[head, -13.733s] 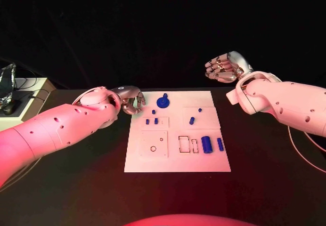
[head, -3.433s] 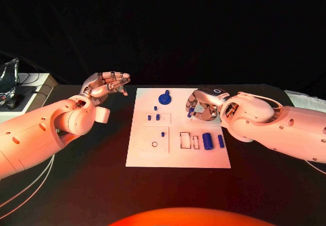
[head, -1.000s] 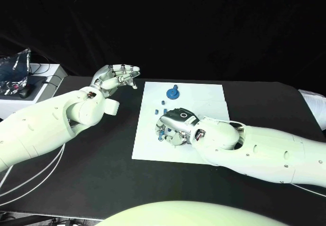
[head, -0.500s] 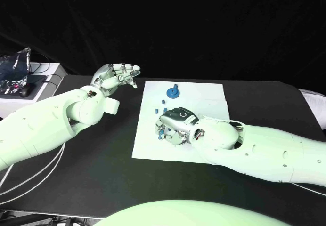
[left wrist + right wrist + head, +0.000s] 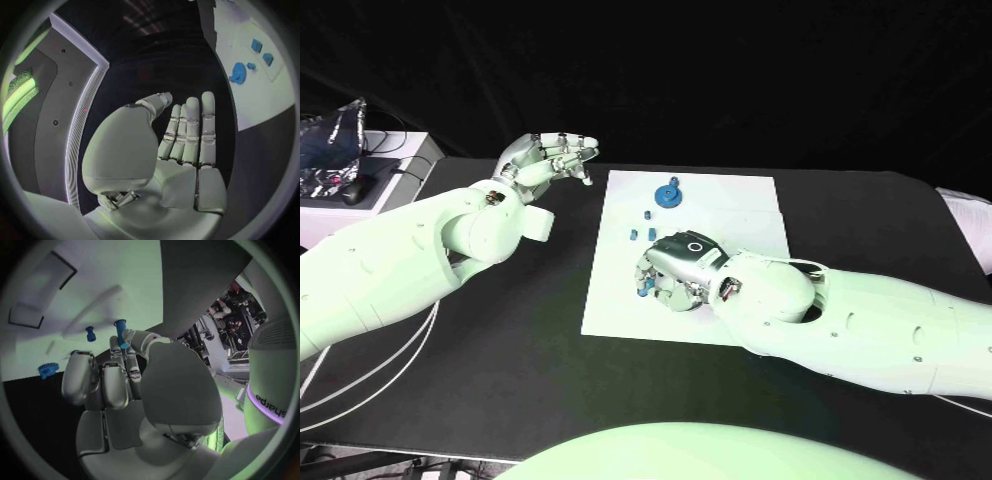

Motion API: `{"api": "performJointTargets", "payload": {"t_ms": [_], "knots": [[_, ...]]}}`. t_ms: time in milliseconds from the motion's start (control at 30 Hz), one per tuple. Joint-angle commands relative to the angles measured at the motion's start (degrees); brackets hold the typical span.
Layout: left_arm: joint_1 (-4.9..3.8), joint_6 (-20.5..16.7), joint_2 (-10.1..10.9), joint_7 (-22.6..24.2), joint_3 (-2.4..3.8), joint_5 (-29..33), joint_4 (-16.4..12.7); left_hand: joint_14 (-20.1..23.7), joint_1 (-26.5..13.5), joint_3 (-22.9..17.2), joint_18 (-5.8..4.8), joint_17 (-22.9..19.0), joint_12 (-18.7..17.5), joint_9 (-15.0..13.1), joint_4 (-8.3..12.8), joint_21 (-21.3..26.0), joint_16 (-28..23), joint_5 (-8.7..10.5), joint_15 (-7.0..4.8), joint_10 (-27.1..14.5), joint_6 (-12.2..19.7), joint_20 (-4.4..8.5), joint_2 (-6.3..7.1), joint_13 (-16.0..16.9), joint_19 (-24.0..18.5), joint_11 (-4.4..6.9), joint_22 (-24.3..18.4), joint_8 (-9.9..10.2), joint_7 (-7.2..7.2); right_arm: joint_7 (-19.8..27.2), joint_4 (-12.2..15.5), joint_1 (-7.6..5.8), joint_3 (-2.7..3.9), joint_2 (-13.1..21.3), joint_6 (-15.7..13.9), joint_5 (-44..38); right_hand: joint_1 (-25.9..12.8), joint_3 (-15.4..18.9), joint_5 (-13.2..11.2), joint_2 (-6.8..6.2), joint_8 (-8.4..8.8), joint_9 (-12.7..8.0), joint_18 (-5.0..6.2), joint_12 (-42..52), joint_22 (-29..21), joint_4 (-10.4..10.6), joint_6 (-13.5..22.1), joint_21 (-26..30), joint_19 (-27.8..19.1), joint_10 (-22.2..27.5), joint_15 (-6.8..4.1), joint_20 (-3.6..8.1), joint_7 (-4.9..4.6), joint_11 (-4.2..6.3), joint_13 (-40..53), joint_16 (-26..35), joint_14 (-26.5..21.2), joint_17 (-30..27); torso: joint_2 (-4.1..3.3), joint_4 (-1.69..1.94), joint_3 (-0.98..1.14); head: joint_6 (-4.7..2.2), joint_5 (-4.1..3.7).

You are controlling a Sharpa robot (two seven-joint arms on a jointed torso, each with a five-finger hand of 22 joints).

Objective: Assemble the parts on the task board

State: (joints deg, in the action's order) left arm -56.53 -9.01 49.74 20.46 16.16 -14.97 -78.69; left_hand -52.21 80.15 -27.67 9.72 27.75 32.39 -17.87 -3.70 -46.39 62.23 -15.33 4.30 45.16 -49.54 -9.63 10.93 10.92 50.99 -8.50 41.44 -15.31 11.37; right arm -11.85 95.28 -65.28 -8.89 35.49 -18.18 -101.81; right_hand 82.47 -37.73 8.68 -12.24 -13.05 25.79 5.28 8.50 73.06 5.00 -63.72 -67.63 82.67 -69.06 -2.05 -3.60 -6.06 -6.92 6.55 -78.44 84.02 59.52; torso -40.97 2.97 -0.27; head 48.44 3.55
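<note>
Nearest, at the frame's centre, the right hand (image 5: 678, 270) is bent down over the white board (image 5: 747, 205), pinching a small blue peg (image 5: 120, 333) between thumb and fingertips just above the board's left part; beyond it, blue pegs (image 5: 640, 234) stand on the board and a blue gear (image 5: 671, 195) sits near its far edge; farthest, upper left, the left hand (image 5: 548, 160) is raised off the board, fingers straight, grasping nothing.

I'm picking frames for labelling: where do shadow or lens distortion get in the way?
Head view: the right hand and its arm cover the task board's middle. Right wrist view: a broad shadow crosses the board, edges bend. Left wrist view: the fisheye curves the board's edge.
</note>
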Motion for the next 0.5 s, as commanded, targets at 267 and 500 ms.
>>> {"api": "performJointTargets", "payload": {"t_ms": [267,500], "knots": [[-0.02,0.31,-0.07,0.39,0.05,-0.17,-0.12,0.32,0.5,0.31,0.79,0.05,0.07,0.05,-0.1,0.24,-0.03,-0.01,0.13,-0.36,0.32,-0.06,-0.14,-0.05,0.24,0.03,-0.06,-0.16,0.05,-1.22,-0.09,0.14,-0.08,-0.23,0.34,-1.99,-0.16,-0.29,0.19,0.48,-0.17,0.12,-0.51,0.17,0.1,-0.43,0.14,0.1,-0.16,-5.2,-0.22,0.15,-0.18,4.67,0.15,-0.07,0.82,0.0,0.0,-0.04,-0.03,0.03,-0.04],[-0.02,0.28,-0.03,0.34,0.05,-0.17,-0.19,0.32,0.5,0.31,0.79,0.05,0.07,0.05,-0.1,0.24,-0.03,-0.01,0.13,-0.36,0.32,-0.06,-0.14,-0.05,0.24,0.03,-0.06,-0.16,0.05,-0.41,-0.73,0.14,-0.09,-0.87,0.42,-1.15,-3.3,0.43,1.25,-0.54,1.11,0.26,-0.44,-2.21,-0.16,-0.93,2.63,0.84,-0.53,-2.55,0.68,-0.44,-1.03,3.63,-0.37,-0.03,0.73,-0.36,-0.01,-0.01,-0.04,0.06,-0.1]]}}
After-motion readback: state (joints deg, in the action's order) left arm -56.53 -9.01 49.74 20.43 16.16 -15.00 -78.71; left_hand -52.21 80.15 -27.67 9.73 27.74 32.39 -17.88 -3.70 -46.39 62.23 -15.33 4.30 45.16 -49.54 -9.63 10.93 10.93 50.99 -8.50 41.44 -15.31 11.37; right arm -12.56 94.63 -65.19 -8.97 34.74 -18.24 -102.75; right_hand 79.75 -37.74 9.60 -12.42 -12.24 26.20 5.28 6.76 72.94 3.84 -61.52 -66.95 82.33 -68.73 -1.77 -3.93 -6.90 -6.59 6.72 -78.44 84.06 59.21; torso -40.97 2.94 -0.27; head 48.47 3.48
